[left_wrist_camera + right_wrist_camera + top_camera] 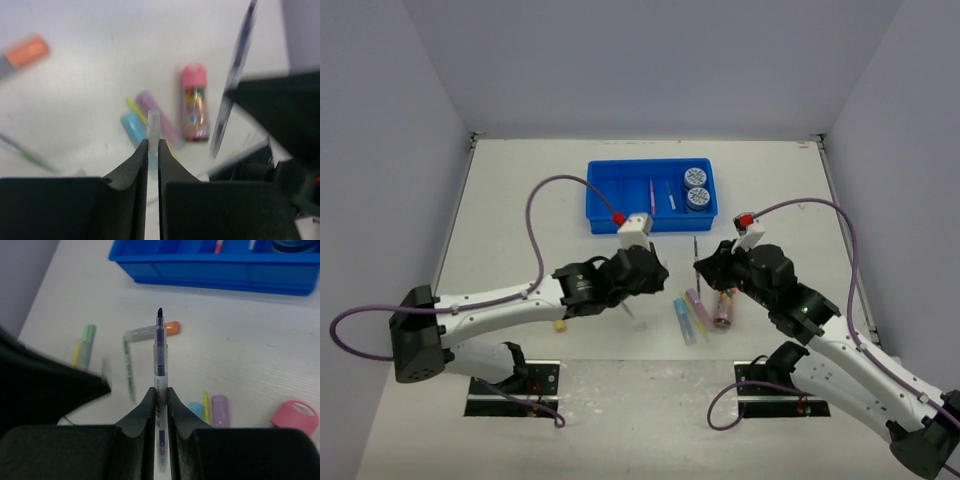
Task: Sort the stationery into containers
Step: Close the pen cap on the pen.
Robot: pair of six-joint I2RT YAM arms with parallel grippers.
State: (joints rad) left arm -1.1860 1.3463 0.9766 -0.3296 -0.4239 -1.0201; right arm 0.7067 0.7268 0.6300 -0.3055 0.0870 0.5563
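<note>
L hand (153, 145) is clenching a thin clear pen (153, 124) cap, jaws nearly meeting, w/ the cap's tip sticking out past the fingertips over the bench (495, 240). R hand (160, 390) is gripping a dark-blue pen (160, 347) the same way, the pen pointing twd the blue tray (215, 267). Both hands are hanging near each other at mid-bench, on the near side of the tray. R hand's black body and its pen are filling the right side of the L wrist view, close beside the L hand. Below and between the hands a small cluster is lying on the bench: blue marker (195, 409), thin yellow marker (206, 406) and purple marker (220, 410) side by side, w/ the pink tube (295, 417) just to their right, apart from them. In the R wrist view an orange-capped marker (152, 331) and a green pen (129, 371) are lying ahead of the R hand, beside the L arm's dark blurred bulk. A green marker (87, 337) and a pale yellow marker (76, 354) are lying further left, the L arm partly blocking them. The tray is sitting at the far side. Two round discs (695, 175) are resting in its right-end compartment, one behind the other, and thin pens (652, 195) are lying in narrow compartments just left of them.
</note>
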